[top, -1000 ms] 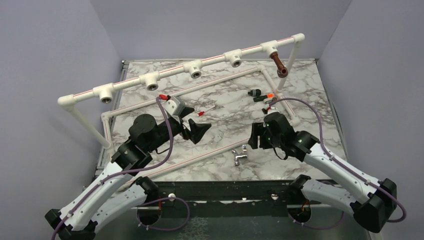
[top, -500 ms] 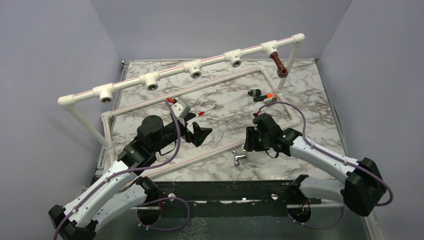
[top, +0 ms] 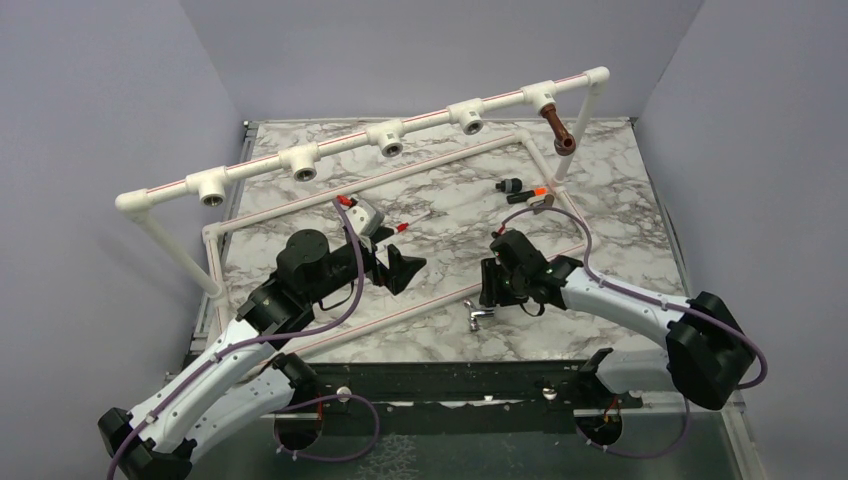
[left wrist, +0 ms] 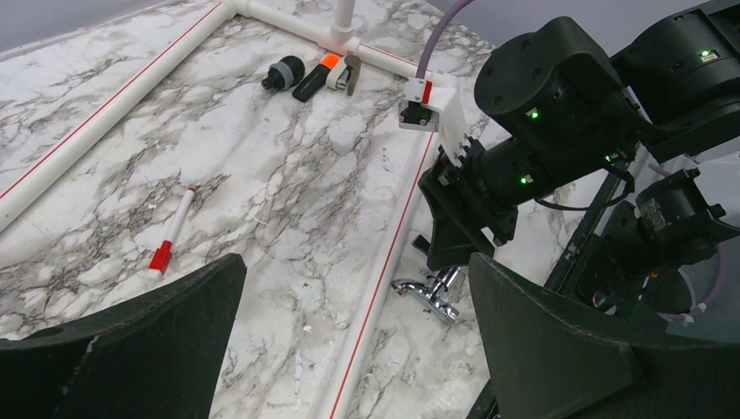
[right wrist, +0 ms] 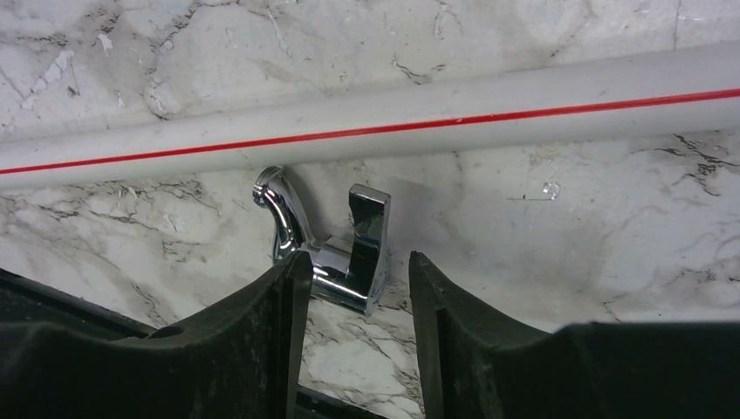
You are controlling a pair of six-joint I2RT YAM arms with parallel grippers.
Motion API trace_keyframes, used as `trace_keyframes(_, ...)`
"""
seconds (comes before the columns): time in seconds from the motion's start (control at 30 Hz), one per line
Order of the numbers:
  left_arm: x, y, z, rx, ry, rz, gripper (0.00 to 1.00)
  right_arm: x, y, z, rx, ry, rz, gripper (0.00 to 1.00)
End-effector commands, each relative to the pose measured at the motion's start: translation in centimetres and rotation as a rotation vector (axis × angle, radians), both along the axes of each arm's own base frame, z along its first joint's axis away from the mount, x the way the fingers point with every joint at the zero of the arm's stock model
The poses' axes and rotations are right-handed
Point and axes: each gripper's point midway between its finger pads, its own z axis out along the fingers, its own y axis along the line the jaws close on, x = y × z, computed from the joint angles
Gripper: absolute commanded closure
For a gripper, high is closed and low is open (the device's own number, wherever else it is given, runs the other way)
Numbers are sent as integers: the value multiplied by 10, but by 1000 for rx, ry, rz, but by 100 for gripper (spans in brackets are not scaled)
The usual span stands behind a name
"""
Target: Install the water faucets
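A shiny chrome water faucet lies on the marble table beside the near white pipe. My right gripper is lowered over it, half open. In the right wrist view the right gripper has the faucet's body between its fingertips; the left finger touches it and a gap shows at the lever side. A reddish-brown faucet hangs screwed into the rightmost tee of the raised pipe. My left gripper hovers wide open and empty, left of the chrome faucet.
Four more white tee sockets line the raised pipe frame. A red-tipped stick, a black fitting and an orange-tipped piece lie on the table. The near pipe runs diagonally between both grippers.
My right arm has moved left and down onto the chrome faucet, and its jaws have narrowed around it. My left arm has lowered slightly, still wide open.
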Motion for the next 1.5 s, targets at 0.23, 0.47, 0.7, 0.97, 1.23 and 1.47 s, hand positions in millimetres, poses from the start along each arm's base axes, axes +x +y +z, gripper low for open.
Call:
trace_keyframes(0.23, -6, -5, 0, -6, -6, -46, 1, 11, 3, -19, -25, -31, -41, 59)
trace_keyframes(0.47, -6, -6, -1, -3, -1, -49, 1, 12, 5, -25, -16, -25, -47, 70)
trace_keyframes(0.7, -5, -6, -2, 2, 1, -44, 1, 9, 4, -18, 11, -40, -51, 96)
trace_keyframes(0.97, -5, -8, -1, -19, 24, -40, 1, 5, 7, 5, 83, -81, -32, 99)
trace_keyframes(1.23, -5, -9, -2, -75, 116, -8, 1, 7, 21, 51, 197, -217, 86, 99)
trace_keyframes(1.47, -14, -13, -18, -124, 257, -5, 1, 5, 36, 88, 281, -341, 237, 99)
